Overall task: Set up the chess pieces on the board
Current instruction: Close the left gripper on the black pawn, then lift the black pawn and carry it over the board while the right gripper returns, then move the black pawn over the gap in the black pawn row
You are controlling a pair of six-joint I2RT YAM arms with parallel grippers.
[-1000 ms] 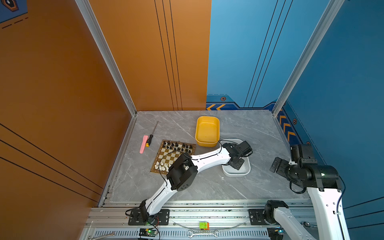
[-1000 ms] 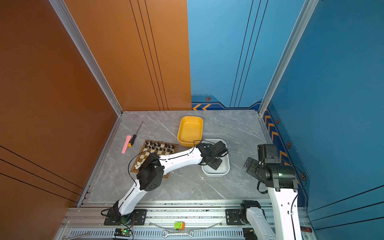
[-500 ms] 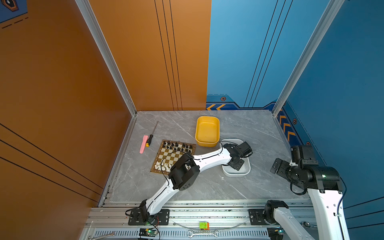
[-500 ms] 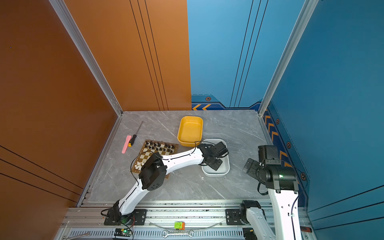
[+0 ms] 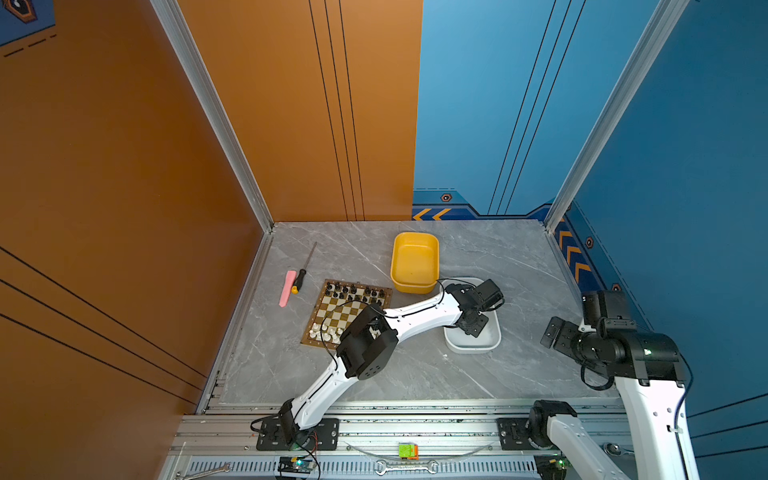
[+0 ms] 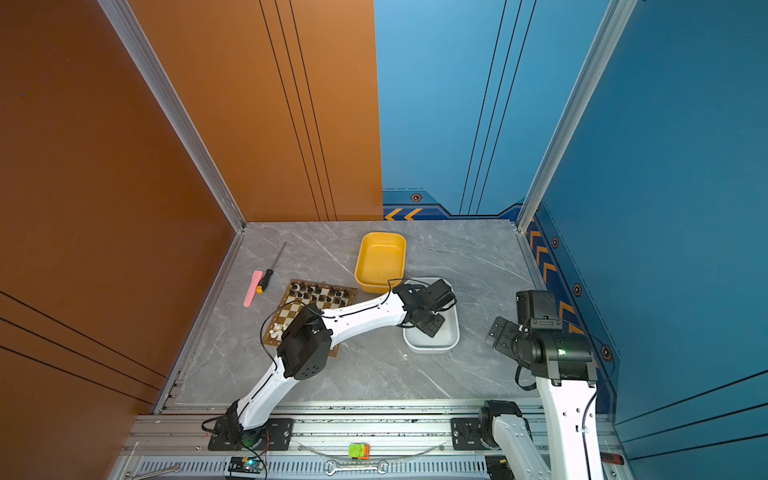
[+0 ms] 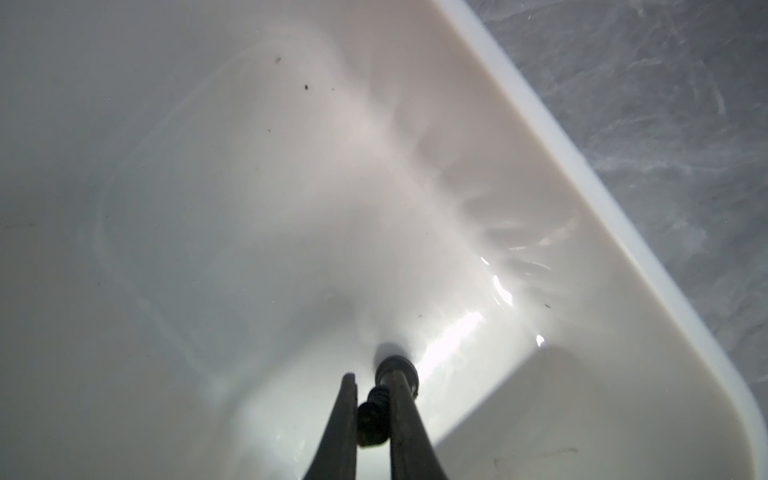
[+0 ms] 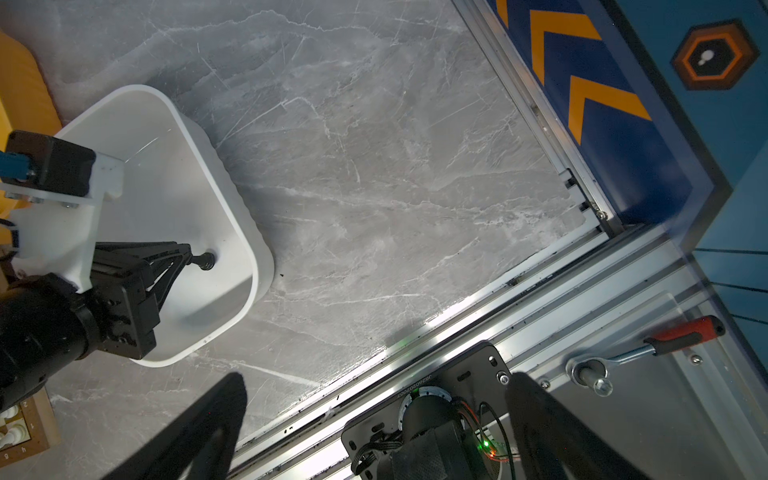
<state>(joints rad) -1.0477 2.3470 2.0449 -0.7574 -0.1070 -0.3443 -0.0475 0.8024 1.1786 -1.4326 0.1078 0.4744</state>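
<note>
Hidden or hard to read:
- Your left arm's black elbow block (image 5: 365,347) covers the near right corner of the small square chessboard of brown-gold and cream squares (image 5: 338,309) in both top views. You can't count the pieces under it.
- The right wrist view catches only one corner of that board, cut off at the frame edge.
- From above, the pieces are too small to tell apart by type.

Board:
- It lies flat on the grey marbled table (image 5: 415,374), near the yellow rounded plastic tub (image 5: 415,262).
- Black pieces (image 5: 353,291) line the far rows.
- Cream-white pieces (image 5: 324,332) stand in the near rows.

Left gripper (image 7: 374,380):
- It is down inside the white rounded plastic tub (image 7: 582,174).
- Its fingers are clamped on one tiny black turned chess piece (image 7: 395,368), whose round base touches the tub floor.

Right gripper (image 8: 376,380):
- Its fingers are spread wide with nothing between them.
- It hangs over the right part of the table, well apart from the white tub.
</note>
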